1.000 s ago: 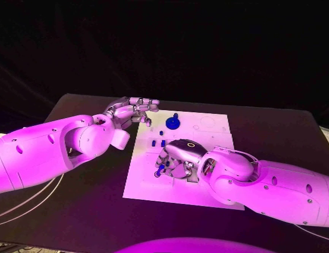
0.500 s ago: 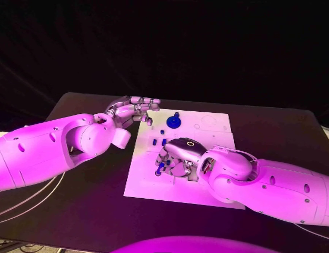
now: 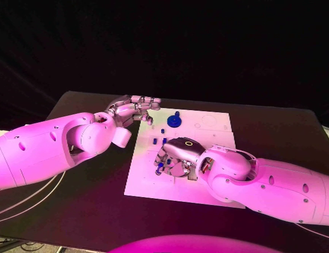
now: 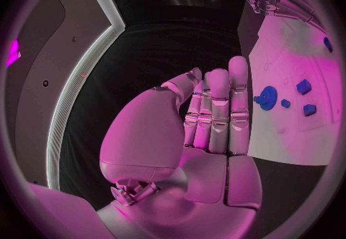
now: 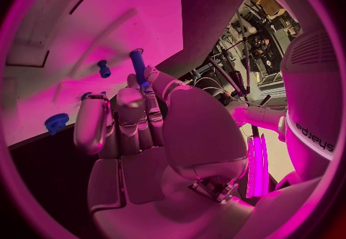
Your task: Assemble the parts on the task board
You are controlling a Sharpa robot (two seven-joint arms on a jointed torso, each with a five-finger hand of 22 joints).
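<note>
The white task board [image 3: 210,158] lies mid-table. My right hand [image 3: 176,157] hovers low over its left half and pinches a slim blue peg [image 5: 138,66] between thumb and fingertip; the peg [image 3: 160,166] pokes out below the hand. A blue gear [image 3: 173,122] stands near the board's far edge, with small blue parts [image 3: 159,141] just in front of it. My left hand [image 3: 135,109] hangs at the board's far left corner, fingers straight and side by side [image 4: 218,109], holding nothing. The gear [image 4: 268,98] and small parts [image 4: 303,86] lie beyond its fingertips.
Black table [image 3: 81,190] surrounds the board on all sides. Faint outlines of recesses mark the board's far right part [image 3: 208,125]. My left forearm [image 3: 50,150] crosses the table's left side, and my right forearm [image 3: 278,184] covers the board's near right corner.
My right hand has edged slightly to the left with the peg still in it. The left hand has hardly moved.
</note>
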